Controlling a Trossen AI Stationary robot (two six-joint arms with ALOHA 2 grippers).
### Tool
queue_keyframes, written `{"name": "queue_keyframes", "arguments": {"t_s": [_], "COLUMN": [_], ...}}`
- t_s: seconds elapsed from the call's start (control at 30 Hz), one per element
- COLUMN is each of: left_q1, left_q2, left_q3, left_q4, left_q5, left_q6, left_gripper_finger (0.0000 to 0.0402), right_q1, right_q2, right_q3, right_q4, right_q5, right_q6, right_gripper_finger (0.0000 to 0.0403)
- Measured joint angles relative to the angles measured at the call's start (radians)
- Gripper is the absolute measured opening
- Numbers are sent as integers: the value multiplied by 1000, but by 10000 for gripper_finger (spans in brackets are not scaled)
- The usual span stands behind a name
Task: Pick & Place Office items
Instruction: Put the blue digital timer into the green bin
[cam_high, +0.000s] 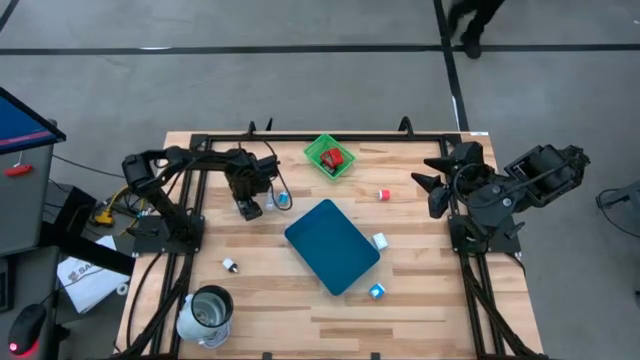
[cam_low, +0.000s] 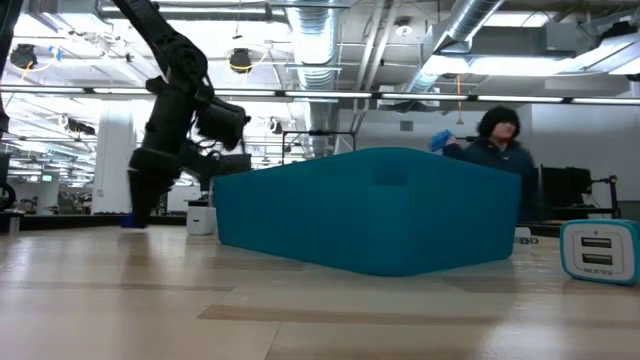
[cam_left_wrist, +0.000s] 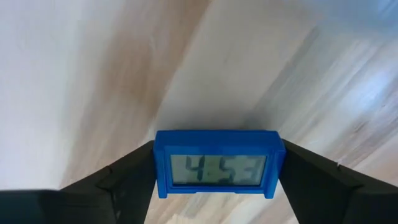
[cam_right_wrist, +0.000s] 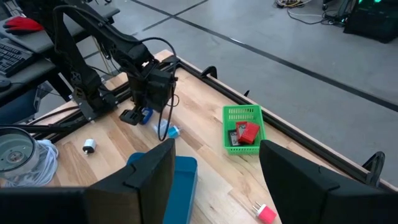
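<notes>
Left tool (cam_left_wrist: 217, 186) clasps a blue plastic rectangular clock (cam_left_wrist: 216, 163) over pale wood-grain table (cam_left_wrist: 93, 74).

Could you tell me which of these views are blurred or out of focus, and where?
Left wrist view: the blue digital clock between the left gripper fingers is sharp, the wooden table behind smeared. Low view: the near tabletop is soft, the teal box clear. High and right wrist views: evenly sharp.

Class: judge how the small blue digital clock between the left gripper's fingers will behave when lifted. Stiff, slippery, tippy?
The blue clock looks like a rigid plastic block, so probably stiff and light. Its flat ends meet the left gripper squarely, so slipping seems unlikely. Being thin, it may tip if stood upright.
</notes>
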Motion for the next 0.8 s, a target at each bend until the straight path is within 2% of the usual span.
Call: {"name": "queue_keyframes", "arguments": {"t_s": [0.47, 0.63, 0.8], "left_q1": [-20, -35, -56], "left_q2": [-2, -3, -4], "left_q3": [246, 344, 400], "left_q4": [-2, 50, 187], "left_q5": [24, 25, 25], "left_q6": [-17, -56, -116], "left_gripper_finger": [288, 289, 289], "right_q1": [0, 0, 0], "right_q2": [0, 0, 0], "right_q3": [0, 0, 0], "right_q4": [2, 2, 2], "right_q5": [4, 6, 6], "right_q6": [14, 14, 15], "right_gripper_finger": [225, 225, 225]}}
